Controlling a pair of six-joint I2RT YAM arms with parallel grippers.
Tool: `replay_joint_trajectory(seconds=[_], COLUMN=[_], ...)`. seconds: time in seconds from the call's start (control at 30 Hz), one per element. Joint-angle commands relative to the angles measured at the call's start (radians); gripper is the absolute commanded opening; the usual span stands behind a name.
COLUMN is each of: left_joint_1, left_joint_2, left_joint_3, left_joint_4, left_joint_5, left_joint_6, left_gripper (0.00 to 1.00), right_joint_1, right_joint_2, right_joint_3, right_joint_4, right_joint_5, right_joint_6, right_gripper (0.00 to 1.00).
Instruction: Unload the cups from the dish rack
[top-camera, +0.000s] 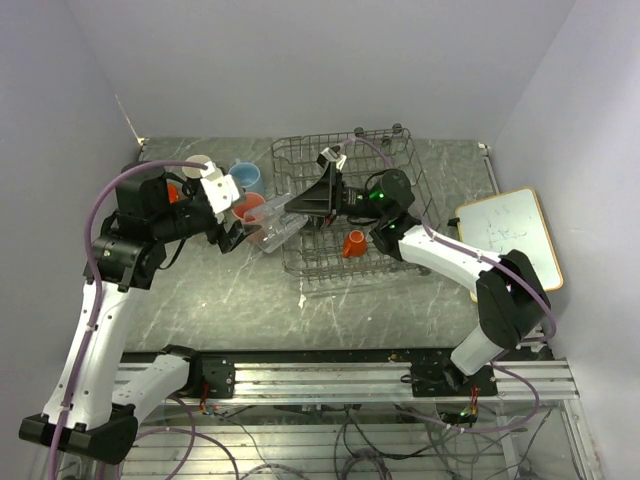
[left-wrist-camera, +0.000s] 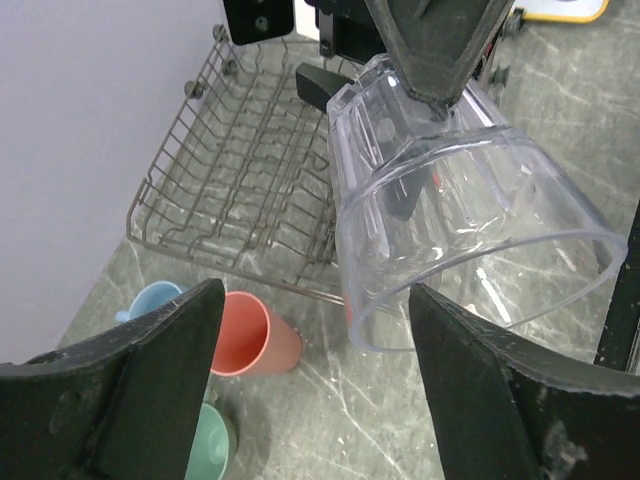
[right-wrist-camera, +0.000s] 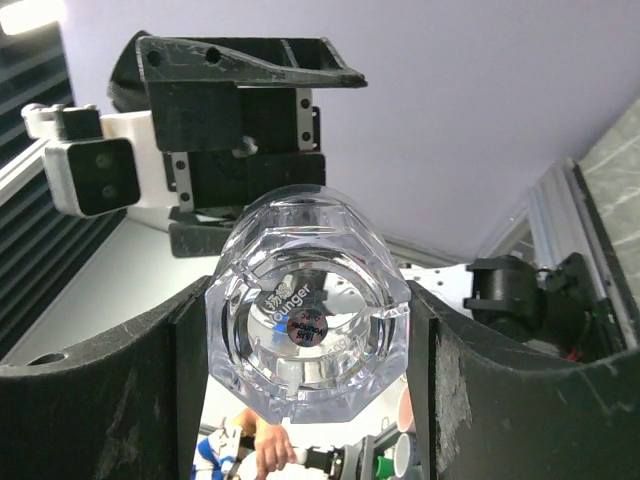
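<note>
Over the dish rack's (top-camera: 400, 160) left rim, toward the bench's far edge, the clear glass (top-camera: 272, 232) lies sideways. The right tool (top-camera: 290, 208) pinches its base, and its mouth points left at the nearby, wide-spread left tool (top-camera: 232, 236).

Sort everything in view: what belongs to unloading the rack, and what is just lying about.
Job: clear glass, tiny orange cup, pink tumbler, light blue mug, pale green cup, dish rack.
Lying about: whiteboard with wooden frame.
</note>
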Motion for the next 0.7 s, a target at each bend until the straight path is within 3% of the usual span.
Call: replay_joint_trajectory(seconds=[0.0,0.13,0.33,0.43,0.47,0.6,0.63,0.67], left_joint_1=[0.003,0.003,0.003,0.003,0.003,0.003,0.003,0.003], left_joint_2=[-0.006,-0.003,-0.004,0.012,0.015,0.031,0.04,0.056], left_joint_3=[0.061,0.075,0.082,0.093,0.093,0.081,0.083,0.086], left_joint_4=[0.055,0.07,0.115,0.08,0.066,0.001,-0.026,-0.055], left_joint_5=[0.074,0.094,0.093,0.058,0.036,-0.087,-0.134,-0.172], left_joint_6=[-0.069,-0.116,-0.208,-0.233,-0.232,-0.217,-0.206,-0.193], left_gripper=[0.82,0.67,0.31,0.1,0.07,0.07,0.07,0.07], right_joint_1=[0.012,0.038,0.098,0.104,0.103,0.064,0.047,0.025], right_joint_2=[-0.005,0.001,0.006,0.006,0.003,-0.028,-0.043,-0.063], right_joint_3=[0.0,0.009,0.035,0.038,0.037,0.014,0.005,0.0], right_joint_4=[0.221,0.276,0.239,0.22,0.202,0.036,-0.05,-0.149], right_joint_5=[-0.008,0.015,0.06,0.073,0.071,0.086,0.097,0.119], right_joint_6=[0.133,0.179,0.17,0.166,0.156,0.05,0.0,-0.054], right_gripper=[0.19,0.19,0.21,0.39,0.47,0.82,0.96,0.99])
